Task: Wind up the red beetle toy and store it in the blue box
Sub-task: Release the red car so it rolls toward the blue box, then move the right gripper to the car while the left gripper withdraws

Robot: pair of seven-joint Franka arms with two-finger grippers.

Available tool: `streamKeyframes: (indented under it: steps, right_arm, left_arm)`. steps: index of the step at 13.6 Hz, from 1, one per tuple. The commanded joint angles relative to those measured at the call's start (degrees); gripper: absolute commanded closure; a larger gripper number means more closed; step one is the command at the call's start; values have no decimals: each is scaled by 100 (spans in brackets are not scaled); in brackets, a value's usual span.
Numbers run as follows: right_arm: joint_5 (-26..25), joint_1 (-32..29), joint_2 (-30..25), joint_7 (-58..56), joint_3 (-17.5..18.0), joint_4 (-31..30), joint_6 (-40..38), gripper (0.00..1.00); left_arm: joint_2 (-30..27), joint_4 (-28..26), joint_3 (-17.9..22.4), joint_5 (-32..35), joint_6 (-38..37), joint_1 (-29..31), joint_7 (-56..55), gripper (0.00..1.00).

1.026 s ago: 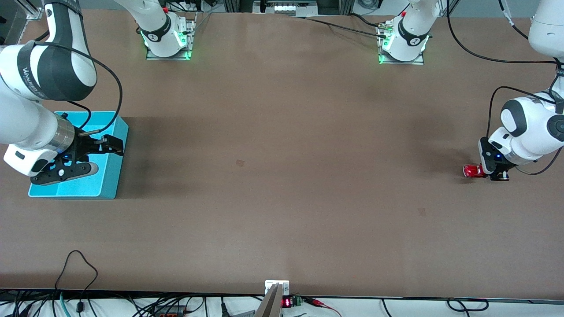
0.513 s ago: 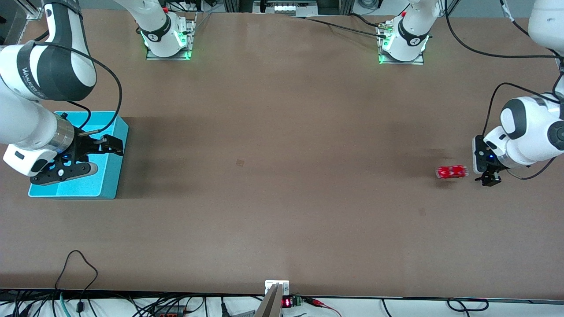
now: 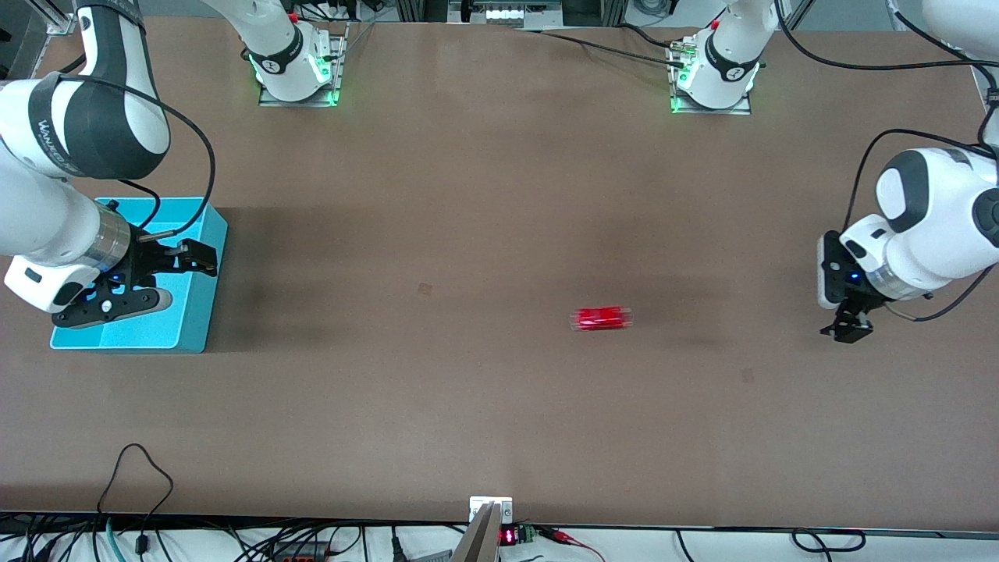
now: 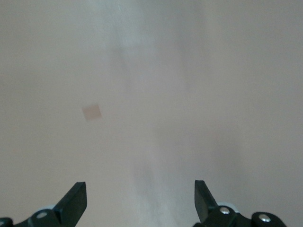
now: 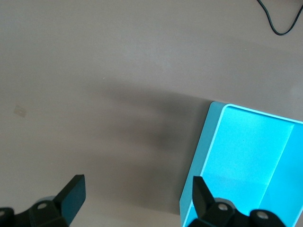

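The red beetle toy (image 3: 601, 318) is a blurred red streak on the bare table near its middle, free of both grippers. It shows in neither wrist view. My left gripper (image 3: 847, 326) (image 4: 140, 191) hangs open and empty over the table at the left arm's end, well apart from the toy. The blue box (image 3: 199, 312) (image 5: 246, 151) stands at the right arm's end with its top open. My right gripper (image 3: 175, 279) (image 5: 137, 189) hovers open and empty over the box's edge that faces the table's middle, one finger over the box and one over the table.
A small square mark (image 3: 424, 289) (image 4: 91, 112) lies on the brown table between the toy and the box. The arm bases (image 3: 296, 70) stand along the edge farthest from the front camera. Cables (image 3: 140, 476) trail at the nearest edge.
My left gripper opened and let go of the toy, then lifted away. The toy has run across the table toward the right arm's end. The right arm has not moved.
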Motion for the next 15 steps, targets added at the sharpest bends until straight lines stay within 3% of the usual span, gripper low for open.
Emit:
streamKeyframes:
  steps: [1, 6, 10, 13, 15]
  right_arm:
    - [-68, -17, -21, 50, 13, 25, -56, 0]
    - [-68, -26, -21, 41, 13, 25, -56, 0]
    - [-68, -122, -21, -38, -14, 25, -64, 0]
    - [-25, -210, -12, -20, -14, 8, -204, 0]
    - [2, -236, -12, -20, -14, 8, -214, 0]
  left_arm:
    - [-95, 17, 23, -198, -77, -238, -885, 0]
    - [-245, 35, 14, -198, -7, -572, -4870, 0]
    - [-245, 412, 14, -171, -16, -696, -8468, 0]
    - [-288, 746, 66, -172, -182, -705, -9115, 0]
    - [-350, 1236, 171, -189, -821, -705, -9351, 0]
